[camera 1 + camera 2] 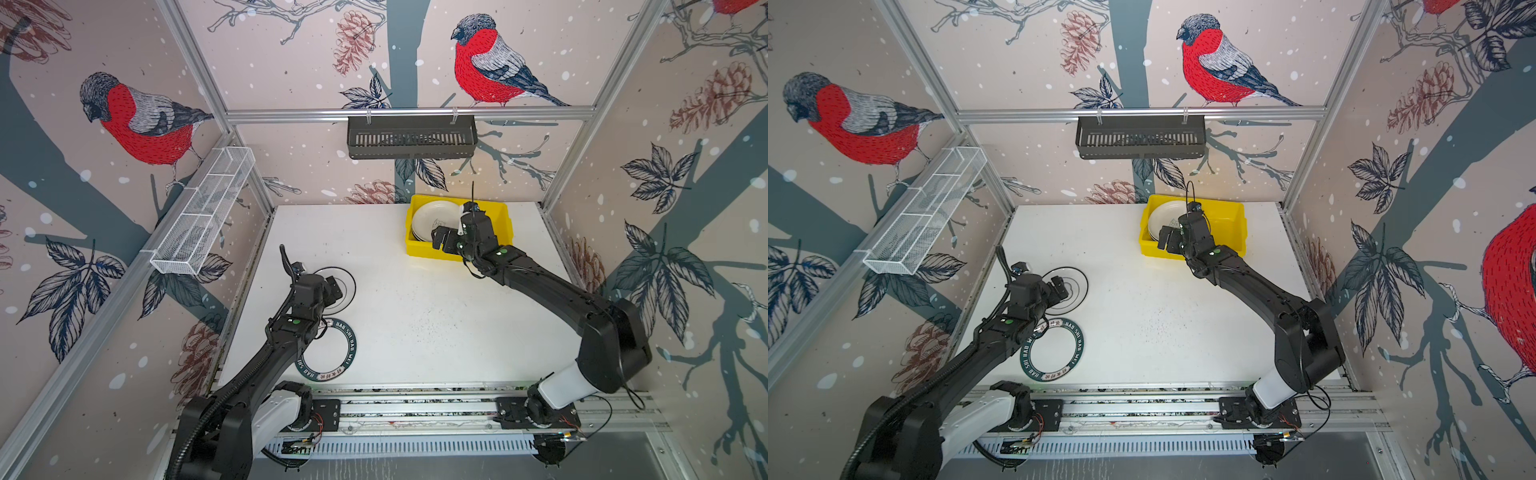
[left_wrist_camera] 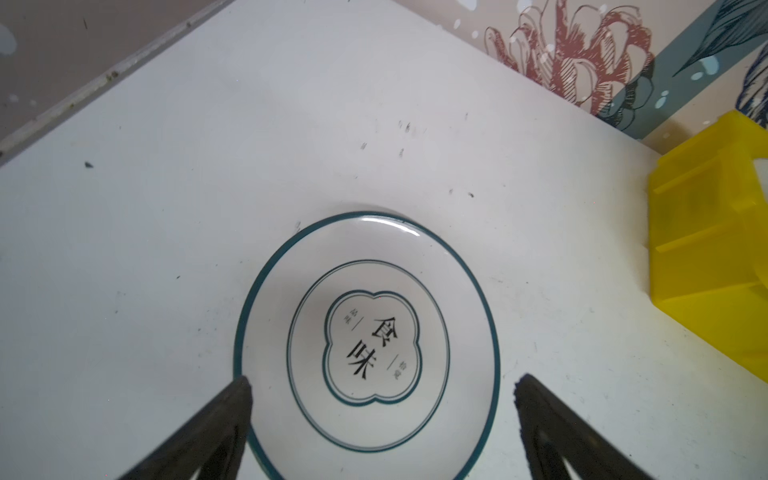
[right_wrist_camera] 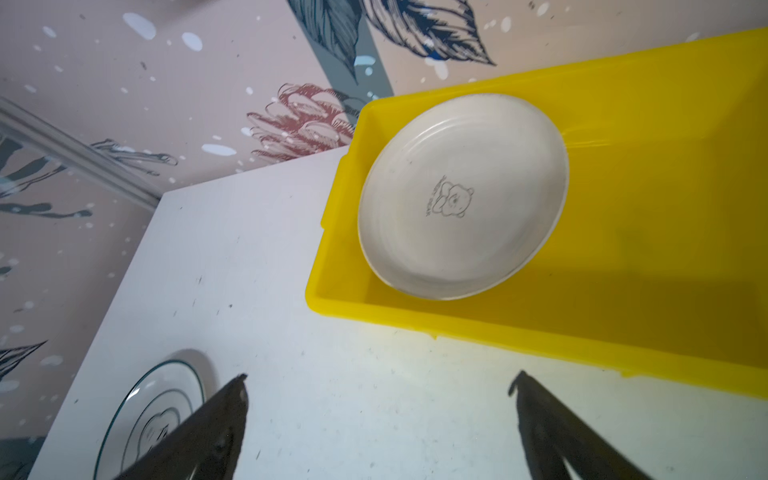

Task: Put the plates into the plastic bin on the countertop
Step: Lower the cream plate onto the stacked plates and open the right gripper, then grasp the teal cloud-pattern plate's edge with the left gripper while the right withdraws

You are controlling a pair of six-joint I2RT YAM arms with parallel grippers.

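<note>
Nearest the arm bases, a white plate with a dark-green lettered rim [image 1: 328,353] lies flat on the desk [image 1: 436,324], partly under the left arm. Just beyond it lies a white plate with thin dark rings and a central emblem [image 2: 365,345]. The left gripper [image 2: 380,386] hovers over its near edge with the jaws wide apart and nothing between them. The step in hand is judged to be the pick-up of this ringed plate. The next move calls for lowering the gripper, pinching the shallow rim and lifting without sliding the plate. The carry then runs across the desk to the yellow plastic bin [image 3: 540,328], which stands at the far edge, right of centre. In the bin, a cream plate with a small bear drawing [image 3: 461,195] tops a stack at the left end. The right gripper [image 3: 378,386] hangs above the near left corner of the bin, open and empty. It is likely to need to withdraw first to avoid a clash. The desk is white with fine dark specks and framed by aluminium rails. Bullfinch and pine-cone wallpaper covers the walls. A white wire mesh basket [image 1: 203,212] hangs on the left rail and a black slotted basket [image 1: 411,141] on the rear rail.
</note>
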